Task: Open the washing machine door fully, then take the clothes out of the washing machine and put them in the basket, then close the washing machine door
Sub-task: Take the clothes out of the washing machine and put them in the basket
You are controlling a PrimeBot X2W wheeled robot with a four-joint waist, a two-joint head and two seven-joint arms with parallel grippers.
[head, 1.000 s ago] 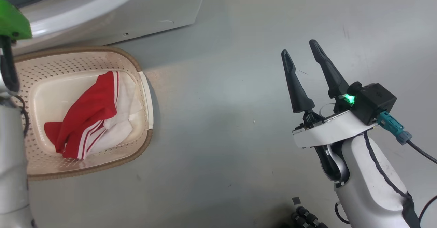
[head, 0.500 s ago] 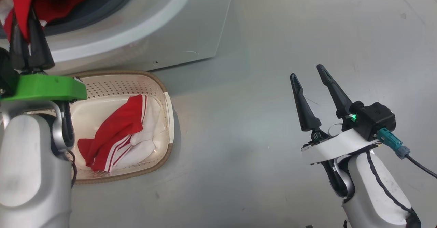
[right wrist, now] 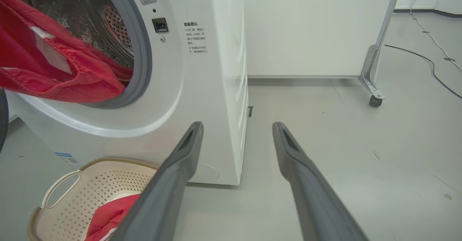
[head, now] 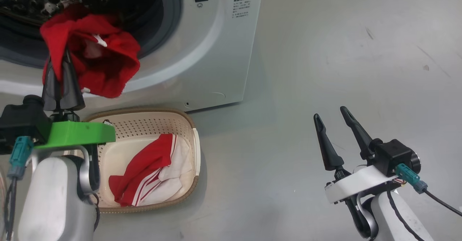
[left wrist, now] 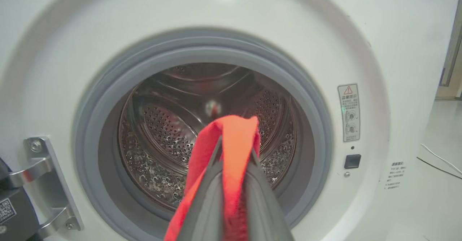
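Observation:
My left gripper (head: 59,62) is shut on a red garment (head: 97,58), which hangs in front of the washing machine (head: 216,53) opening and above the basket's left part. In the left wrist view the red garment (left wrist: 234,132) is pinched between my fingers before the steel drum (left wrist: 162,125). The cream basket (head: 189,120) stands on the floor below the opening, and red and white clothes (head: 148,172) lie in it. My right gripper (head: 330,113) is open with nothing in it, over bare floor to the right. The washing machine door is mostly out of view; its hinge (left wrist: 43,183) shows.
Grey floor stretches to the right of the machine. In the right wrist view a white panel on a caster wheel (right wrist: 375,100) stands behind, and cables (right wrist: 433,64) run along the floor at the far right. A basket handle (right wrist: 61,188) faces that view.
The head camera has tilted up, bringing the machine's opening into view. The left gripper, shut on the red garment, now shows in front of the opening. The right gripper stays open.

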